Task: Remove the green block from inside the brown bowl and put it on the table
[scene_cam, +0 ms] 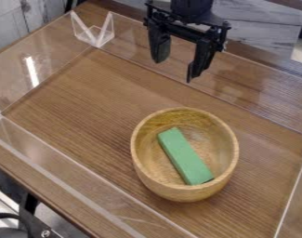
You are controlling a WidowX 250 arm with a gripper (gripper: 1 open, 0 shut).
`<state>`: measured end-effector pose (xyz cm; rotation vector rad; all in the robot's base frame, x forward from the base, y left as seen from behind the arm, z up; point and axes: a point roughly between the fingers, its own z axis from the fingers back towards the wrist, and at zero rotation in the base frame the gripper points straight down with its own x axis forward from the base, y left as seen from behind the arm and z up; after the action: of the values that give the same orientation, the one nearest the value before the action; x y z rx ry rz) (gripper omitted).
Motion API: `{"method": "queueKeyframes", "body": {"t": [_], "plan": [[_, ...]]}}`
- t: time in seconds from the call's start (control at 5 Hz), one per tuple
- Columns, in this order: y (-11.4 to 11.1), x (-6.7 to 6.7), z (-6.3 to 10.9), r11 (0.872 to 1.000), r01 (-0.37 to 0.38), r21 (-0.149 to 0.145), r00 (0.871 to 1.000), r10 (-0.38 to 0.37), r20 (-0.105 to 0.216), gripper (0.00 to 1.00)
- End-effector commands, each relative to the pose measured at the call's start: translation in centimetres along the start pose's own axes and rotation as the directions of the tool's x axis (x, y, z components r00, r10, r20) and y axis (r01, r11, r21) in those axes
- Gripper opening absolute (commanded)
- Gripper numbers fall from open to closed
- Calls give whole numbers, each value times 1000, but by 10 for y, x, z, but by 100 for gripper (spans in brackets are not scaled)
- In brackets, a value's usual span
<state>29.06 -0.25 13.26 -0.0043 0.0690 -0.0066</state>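
A green block [186, 155] lies flat inside the brown bowl [152, 173], running diagonally across its bottom. The round wooden bowl stands on the table [79, 102], towards the front right. My gripper [178, 58] hangs high above the table's far side, behind the bowl and well apart from it. Its dark fingers [158, 48] point down and stand wide open with nothing between them.
Clear plastic walls [42, 56] run round the table's edges. A clear angled plastic piece [92, 30] stands at the back left corner. Bare wood lies left of and behind the bowl.
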Motion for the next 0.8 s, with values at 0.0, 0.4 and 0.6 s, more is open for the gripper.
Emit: {"method": "queueKeyframes", "body": {"t": [0.0, 0.4, 0.6], "plan": [[-18, -29, -12, 969, -246, -29, 969, 246, -16, 100], [-78, -103, -48, 779, -618, -105, 784, 620, -20, 100], [-91, -106, -42, 770, -619, -155, 777, 629, 19, 100]]}}
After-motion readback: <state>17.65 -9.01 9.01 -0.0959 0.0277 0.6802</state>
